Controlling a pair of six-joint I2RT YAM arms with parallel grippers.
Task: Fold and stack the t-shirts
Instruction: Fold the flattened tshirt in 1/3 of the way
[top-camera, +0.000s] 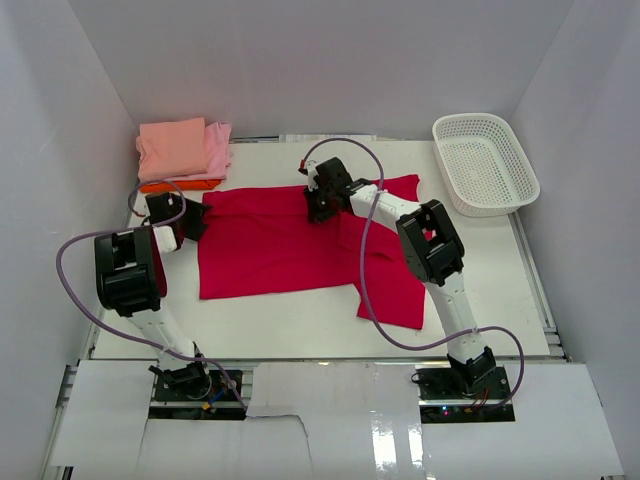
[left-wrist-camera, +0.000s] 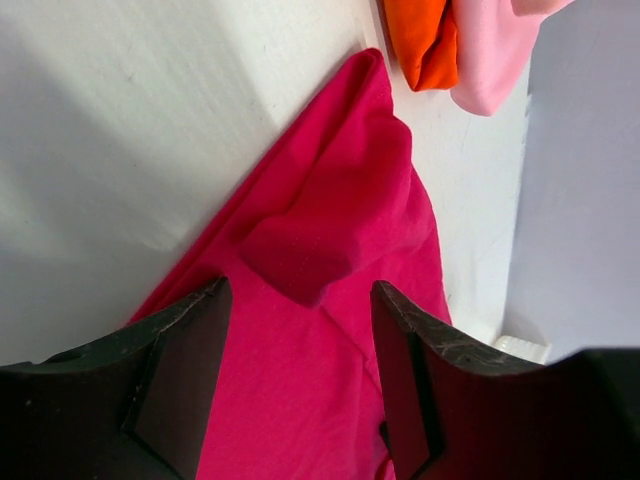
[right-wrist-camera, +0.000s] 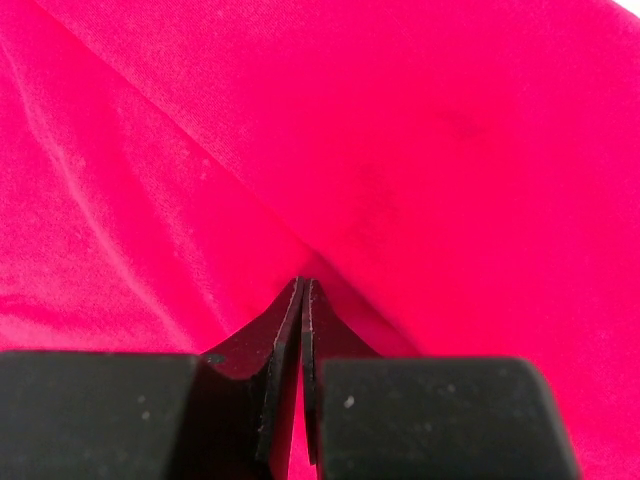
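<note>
A large crimson-red t-shirt lies spread on the white table, one part trailing toward the front right. My left gripper is open over the shirt's left edge; in the left wrist view its fingers straddle the red cloth below a folded-over sleeve, the gripper empty. My right gripper sits at the shirt's far middle edge. In the right wrist view it is shut, pinching a ridge of the red cloth. A folded salmon-pink shirt, a light pink one and an orange one are stacked at the back left.
A white lattice basket stands at the back right, empty. White walls close in on the left, back and right. The orange shirt and the light pink shirt lie just beyond the red shirt's corner.
</note>
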